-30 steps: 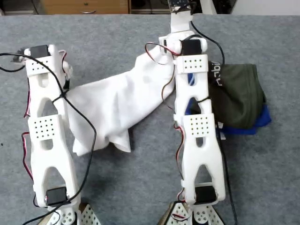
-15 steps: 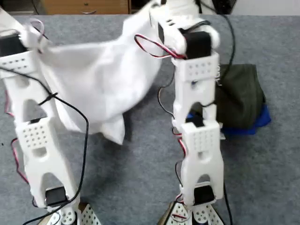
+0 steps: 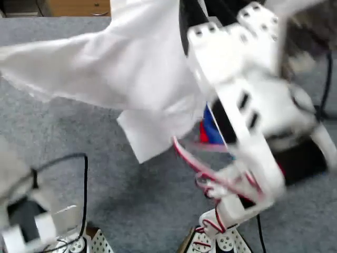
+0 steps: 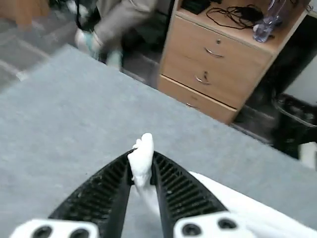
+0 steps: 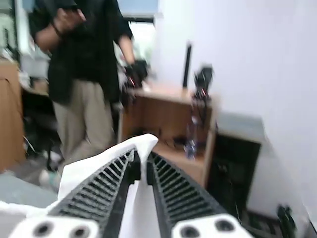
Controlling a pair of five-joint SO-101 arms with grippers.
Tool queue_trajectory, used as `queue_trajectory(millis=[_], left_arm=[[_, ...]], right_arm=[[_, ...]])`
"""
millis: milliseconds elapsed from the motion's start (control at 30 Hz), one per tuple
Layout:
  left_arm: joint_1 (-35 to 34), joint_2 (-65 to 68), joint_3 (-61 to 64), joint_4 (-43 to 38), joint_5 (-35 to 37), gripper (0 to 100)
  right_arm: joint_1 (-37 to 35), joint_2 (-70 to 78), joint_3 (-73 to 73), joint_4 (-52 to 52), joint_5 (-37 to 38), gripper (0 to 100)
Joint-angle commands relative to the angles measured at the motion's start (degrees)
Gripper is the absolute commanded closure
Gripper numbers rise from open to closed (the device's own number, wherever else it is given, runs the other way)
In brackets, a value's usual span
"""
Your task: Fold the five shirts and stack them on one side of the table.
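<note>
The shirt point(image 3: 131, 68) is plain white all over, no print or stripes that I can spot. The worktop point(image 3: 121, 211) is a flat mid-grey with a felt-like look, and it's the same grey in the left wrist view. The big arm point(image 3: 247, 105) is white plastic with black blocks on it, and thin red wires point(image 3: 196, 166) loop off it. A black cable point(image 3: 85, 176) runs over the grey. A blue patch point(image 3: 213, 130) peeks out by the shirt's edge, with a bit of red beside it. The left claw point(image 4: 142, 166) and the right claw point(image 5: 140, 166) match: black ribbed fingers on white bases. The drawer unit point(image 4: 215, 67) is light wood-brown with silvery handles.
</note>
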Motion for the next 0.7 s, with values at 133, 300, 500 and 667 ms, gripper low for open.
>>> queue_trajectory(millis=[133, 300, 500, 667], left_arm=[[-5.3, -26.4, 24.3, 0.5, -15.6, 98], [-11.9, -36.0, 32.4, 0.4, -20.9, 98], [-16.7, -39.4, 33.7, -1.6, -21.0, 98], [-18.9, -39.6, 35.5, -1.2, -21.0, 98]], right_arm=[[-5.0, -6.8, -1.2, 3.4, -0.1, 99.4], [-9.9, -8.1, -1.2, 5.0, -0.1, 99.4], [-15.6, -8.6, -1.2, 3.0, -0.1, 99.4], [-19.6, -8.7, 1.3, -3.4, -0.1, 99.4]])
